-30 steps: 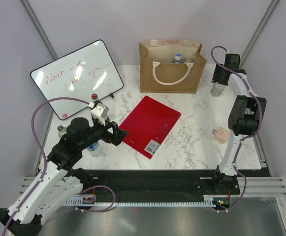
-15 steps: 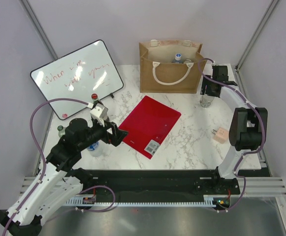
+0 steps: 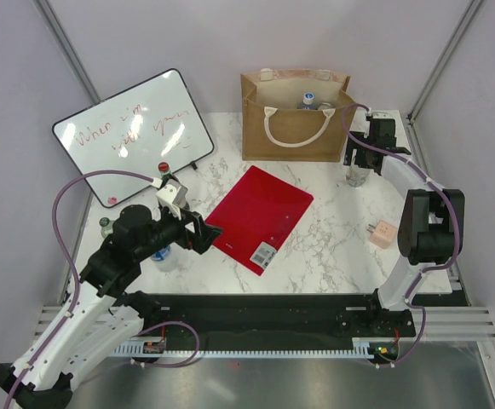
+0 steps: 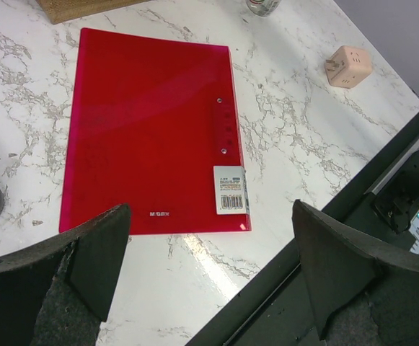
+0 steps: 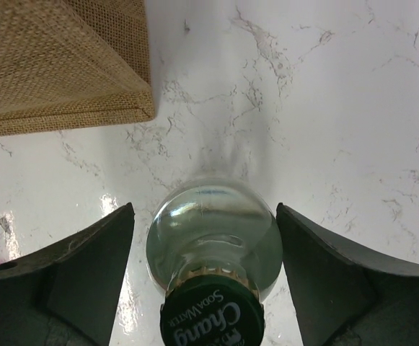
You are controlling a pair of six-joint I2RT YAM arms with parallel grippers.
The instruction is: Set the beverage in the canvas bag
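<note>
Right gripper [image 5: 203, 216] is spread wide and straddles the soda-water bottle [image 5: 213, 245] with nothing clamped. The bottle stands upright just right of the canvas bag [image 3: 294, 119], upper right of the top view. I'd go lower, keep it centred, pinch below the cap, then lift above the bag rim. The right arm is stretched forward with the wrist pointing down. Left gripper [image 4: 209, 274] hangs released over the red folder [image 4: 151, 130].

Upper left in the right wrist view, the canvas bag [image 5: 58, 58] is coarse, matt woven cloth; the bottle [image 5: 213, 231] below looks like clear glossy glass. The folder [image 4: 151, 122] is smooth translucent plastic on a polished marble-patterned tabletop [image 4: 303, 130].
</note>
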